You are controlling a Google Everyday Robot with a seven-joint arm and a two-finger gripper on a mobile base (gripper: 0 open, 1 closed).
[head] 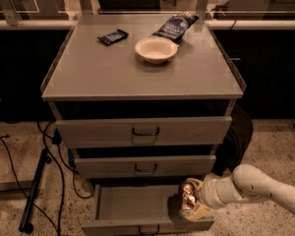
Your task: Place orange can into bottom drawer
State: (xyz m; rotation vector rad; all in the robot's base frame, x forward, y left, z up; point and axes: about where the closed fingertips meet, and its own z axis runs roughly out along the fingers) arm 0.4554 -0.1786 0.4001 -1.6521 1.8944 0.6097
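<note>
Big grey cabinet [118,73] with three drawers. The bottom drawer [137,205] is the only one slid out, so its shallow tray is open and looks bare apart from its right end as the camera sees it. I'll place everything off that drawer.

The white arm [255,186] reaches in from the drawer's right side, low, at about tray height. Way up above the drawer on the cabinet top, and out of play, sit a dark blue snack bag [176,26] and a white bowl [156,49].

The gripper [195,208] is over the drawer's right front corner, clamped around the orange can [188,198]. The can sits on the gripper's drawer-centre side, long axis roughly upright with a slight lean, its body already inside the drawer's outline. I can't tell whether its base touches the tray floor or hangs just above it.

My guess is the next move is basically straight down and let go. The drawer's front lip and right wall are both just beside the can, so that's where it could catch.
</note>
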